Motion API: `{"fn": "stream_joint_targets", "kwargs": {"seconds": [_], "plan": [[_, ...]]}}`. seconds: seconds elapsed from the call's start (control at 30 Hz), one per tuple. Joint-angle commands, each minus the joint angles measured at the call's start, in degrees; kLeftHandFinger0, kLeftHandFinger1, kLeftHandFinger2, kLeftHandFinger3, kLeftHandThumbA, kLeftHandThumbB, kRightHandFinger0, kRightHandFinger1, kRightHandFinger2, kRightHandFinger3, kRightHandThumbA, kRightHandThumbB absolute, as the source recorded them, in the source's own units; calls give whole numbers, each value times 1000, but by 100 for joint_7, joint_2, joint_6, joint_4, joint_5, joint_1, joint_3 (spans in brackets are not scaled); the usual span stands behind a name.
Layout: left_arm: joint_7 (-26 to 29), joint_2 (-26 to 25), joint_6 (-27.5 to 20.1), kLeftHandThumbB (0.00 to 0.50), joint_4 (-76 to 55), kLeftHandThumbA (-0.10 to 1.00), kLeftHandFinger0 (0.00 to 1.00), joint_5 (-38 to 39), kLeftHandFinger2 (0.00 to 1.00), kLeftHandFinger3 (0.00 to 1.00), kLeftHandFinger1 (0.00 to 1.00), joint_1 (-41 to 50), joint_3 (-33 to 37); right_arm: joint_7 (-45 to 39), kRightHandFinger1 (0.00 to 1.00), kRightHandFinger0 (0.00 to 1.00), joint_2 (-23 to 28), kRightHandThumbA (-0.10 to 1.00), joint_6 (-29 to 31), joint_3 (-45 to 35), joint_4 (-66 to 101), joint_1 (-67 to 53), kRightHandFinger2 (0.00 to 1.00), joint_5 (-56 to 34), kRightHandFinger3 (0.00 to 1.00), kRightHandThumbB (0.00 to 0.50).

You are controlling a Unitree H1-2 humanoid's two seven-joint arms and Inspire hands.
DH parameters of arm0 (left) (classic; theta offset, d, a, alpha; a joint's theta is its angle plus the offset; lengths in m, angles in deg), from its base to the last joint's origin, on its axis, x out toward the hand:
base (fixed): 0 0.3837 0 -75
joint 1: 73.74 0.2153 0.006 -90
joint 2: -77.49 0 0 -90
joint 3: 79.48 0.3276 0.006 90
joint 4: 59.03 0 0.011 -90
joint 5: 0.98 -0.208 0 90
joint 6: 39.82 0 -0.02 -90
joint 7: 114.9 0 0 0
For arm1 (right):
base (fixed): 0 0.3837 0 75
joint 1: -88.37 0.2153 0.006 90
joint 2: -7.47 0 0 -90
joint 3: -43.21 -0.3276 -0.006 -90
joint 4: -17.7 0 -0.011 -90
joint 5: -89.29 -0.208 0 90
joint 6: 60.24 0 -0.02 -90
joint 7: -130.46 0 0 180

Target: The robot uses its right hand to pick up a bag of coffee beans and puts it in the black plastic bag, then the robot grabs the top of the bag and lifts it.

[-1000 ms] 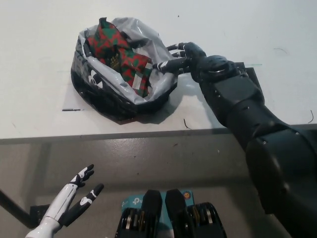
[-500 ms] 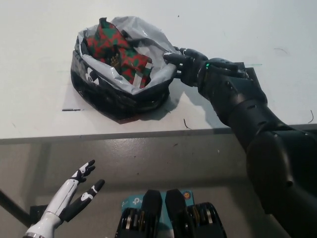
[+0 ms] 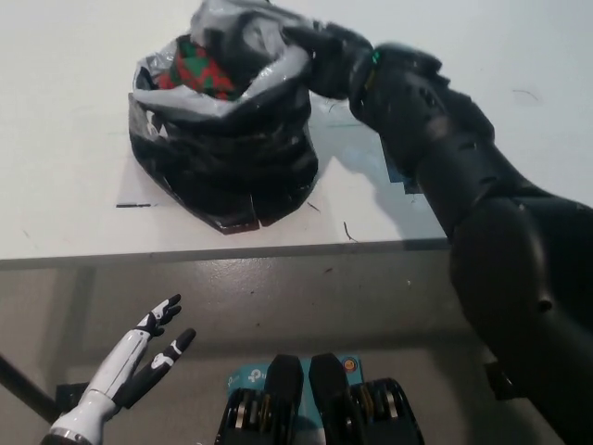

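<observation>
White table: right hand fingers clamp black plastic bag rim, raised.

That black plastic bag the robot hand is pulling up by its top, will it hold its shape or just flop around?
Probably floppy: the black plastic bag is creased and bunched where the right robot hand gathers its top. Likely to sag at the bottom, since the red-and-green coffee bag sits inside. The glossy film may be slippery.

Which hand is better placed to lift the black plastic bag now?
The right. The black right hand grips the top edge of the black plastic bag, which holds the coffee bag. The white left hand hangs open below the table, far away.
</observation>
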Motion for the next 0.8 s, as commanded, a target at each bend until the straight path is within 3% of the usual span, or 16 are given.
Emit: {"fn": "stream_joint_targets", "kwargs": {"seconds": [0.0, 0.03, 0.1, 0.23, 0.3, 0.47, 0.63, 0.77], "plan": [[-90, -90, -96, 183, -29, 913, 1000, 50, 1000, 1000, 1000, -117, -22, 126, 63, 0, -111, 152, -97, -212, 244, 866, 549, -497, 597, 97], [-98, -88, -93, 194, -38, 917, 1000, 63, 1000, 1000, 1000, -114, -23, 167, 73, 0, -128, 127, -81, -251, 250, 959, 559, -547, 614, 95], [-102, -86, -111, 184, -35, 913, 1000, 73, 1000, 1000, 1000, -118, -20, 174, 115, 0, -151, 121, -20, -258, 264, 1070, 568, -571, 742, 76], [-96, -104, -146, 176, -26, 911, 1000, 30, 1000, 1000, 1000, -145, -1, 227, 109, 0, -173, 184, -82, -260, 251, 1333, 541, -613, 746, 76], [-85, -126, -156, 171, -21, 929, 1000, -61, 1000, 1000, 1000, -181, 33, 299, 131, 0, -193, 188, -55, -270, 256, 1476, 571, -666, 853, 54], [-84, -126, -133, 174, -19, 937, 1000, -105, 1000, 1000, 1000, -204, 63, 444, 166, 0, -217, 141, -3, -350, 278, 1691, 621, -793, 971, 55], [-93, -126, -155, 172, -50, 940, 1000, -117, 1000, 1000, 1000, -136, 99, 449, 188, 0, -184, 186, -85, -369, 328, 1864, 639, -861, 947, 35], [-80, -75, -157, 174, -55, 921, 1000, -81, 1000, 1000, 1000, -53, 110, 394, 184, 0, -133, 288, -88, -328, 374, 1972, 586, -870, 828, 15]]}}
